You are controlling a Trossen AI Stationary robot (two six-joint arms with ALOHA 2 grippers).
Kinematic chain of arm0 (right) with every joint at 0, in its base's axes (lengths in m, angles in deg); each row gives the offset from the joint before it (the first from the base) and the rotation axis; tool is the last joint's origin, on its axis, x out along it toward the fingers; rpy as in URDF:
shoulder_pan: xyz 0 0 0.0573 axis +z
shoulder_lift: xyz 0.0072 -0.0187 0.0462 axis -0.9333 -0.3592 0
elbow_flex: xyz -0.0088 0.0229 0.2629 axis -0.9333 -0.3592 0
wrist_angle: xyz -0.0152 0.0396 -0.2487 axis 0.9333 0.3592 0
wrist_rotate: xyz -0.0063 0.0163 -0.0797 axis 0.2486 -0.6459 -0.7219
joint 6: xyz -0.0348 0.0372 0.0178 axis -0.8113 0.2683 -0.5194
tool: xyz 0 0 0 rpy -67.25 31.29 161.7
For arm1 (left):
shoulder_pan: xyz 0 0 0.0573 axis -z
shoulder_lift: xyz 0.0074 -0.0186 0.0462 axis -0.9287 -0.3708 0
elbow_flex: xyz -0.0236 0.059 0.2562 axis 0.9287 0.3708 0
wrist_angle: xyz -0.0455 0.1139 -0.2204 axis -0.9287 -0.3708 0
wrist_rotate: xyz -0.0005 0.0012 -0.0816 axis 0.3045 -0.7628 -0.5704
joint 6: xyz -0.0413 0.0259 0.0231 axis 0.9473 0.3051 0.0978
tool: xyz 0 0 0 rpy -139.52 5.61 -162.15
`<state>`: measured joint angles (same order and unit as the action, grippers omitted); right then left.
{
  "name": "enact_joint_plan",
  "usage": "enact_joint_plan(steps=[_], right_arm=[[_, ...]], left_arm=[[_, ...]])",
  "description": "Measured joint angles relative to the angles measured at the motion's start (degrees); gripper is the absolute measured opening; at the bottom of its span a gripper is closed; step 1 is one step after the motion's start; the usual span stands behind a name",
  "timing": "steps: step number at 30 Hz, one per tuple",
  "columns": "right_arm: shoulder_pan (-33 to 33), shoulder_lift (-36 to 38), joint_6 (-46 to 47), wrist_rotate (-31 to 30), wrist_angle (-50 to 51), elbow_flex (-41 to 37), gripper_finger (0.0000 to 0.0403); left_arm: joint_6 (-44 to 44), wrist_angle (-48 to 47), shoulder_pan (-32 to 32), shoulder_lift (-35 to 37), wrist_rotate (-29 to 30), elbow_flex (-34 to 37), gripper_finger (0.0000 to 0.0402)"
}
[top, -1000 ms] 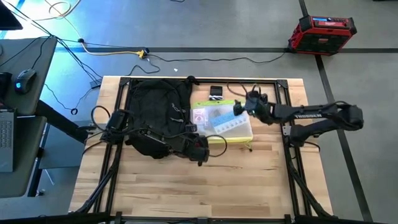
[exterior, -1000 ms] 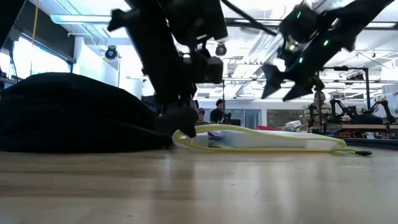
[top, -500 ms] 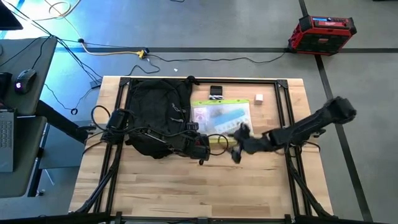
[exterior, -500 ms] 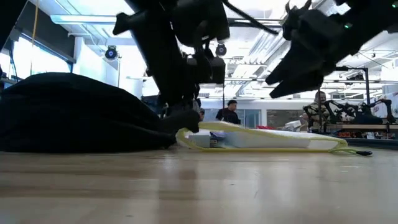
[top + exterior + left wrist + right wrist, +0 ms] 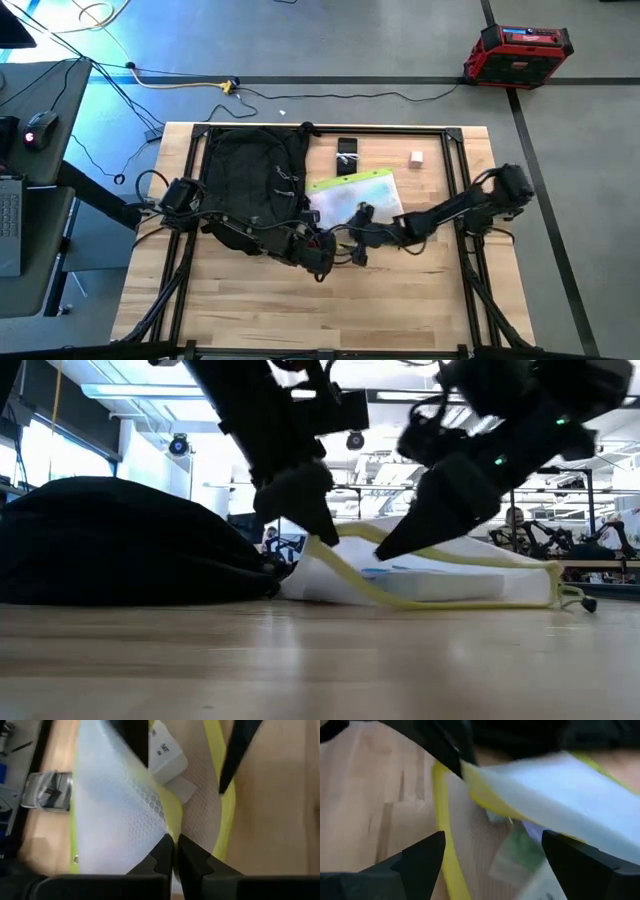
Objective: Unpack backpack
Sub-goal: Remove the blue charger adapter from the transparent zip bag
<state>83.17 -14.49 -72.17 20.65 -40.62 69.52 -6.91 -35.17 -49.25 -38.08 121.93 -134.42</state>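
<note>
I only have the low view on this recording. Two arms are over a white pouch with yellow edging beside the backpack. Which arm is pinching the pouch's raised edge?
Observer: The left gripper; its wrist view shows it shut on the yellow trim of the mesh pouch.
Operator: And the other arm?
Observer: The right gripper stands open at the pouch's mouth; its wrist view shows nothing held between its fingers.
Operator: Is anything else on the table beyond the pouch?
Observer: Yes. The high view shows a small black item and a small pale cube near the table's far edge, with the backpack lying to the pouch's left.
</note>
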Motion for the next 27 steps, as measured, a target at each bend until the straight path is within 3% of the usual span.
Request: enact_joint_plan(steps=[10,17,23,27], right_arm=[[-4.1,-11.0,-9.7,2.5,5.9,14.4,0.0313],[-9.1,-11.6,-8.6,9.3,5.9,15.5,0.0269],[-9.3,-15.6,-9.1,11.2,-1.5,15.6,0.0238],[-8.0,-16.8,-11.4,8.7,-3.7,15.6,0.0235]], left_arm=[[4.9,-2.0,3.3,0.1,3.8,0.5,0.0000],[9.0,0.5,5.1,0.1,4.8,5.8,0.0000],[10.3,-0.3,5.7,0.1,4.4,7.2,0.0000],[10.7,-0.4,6.9,0.3,6.7,7.2,0.0000]])
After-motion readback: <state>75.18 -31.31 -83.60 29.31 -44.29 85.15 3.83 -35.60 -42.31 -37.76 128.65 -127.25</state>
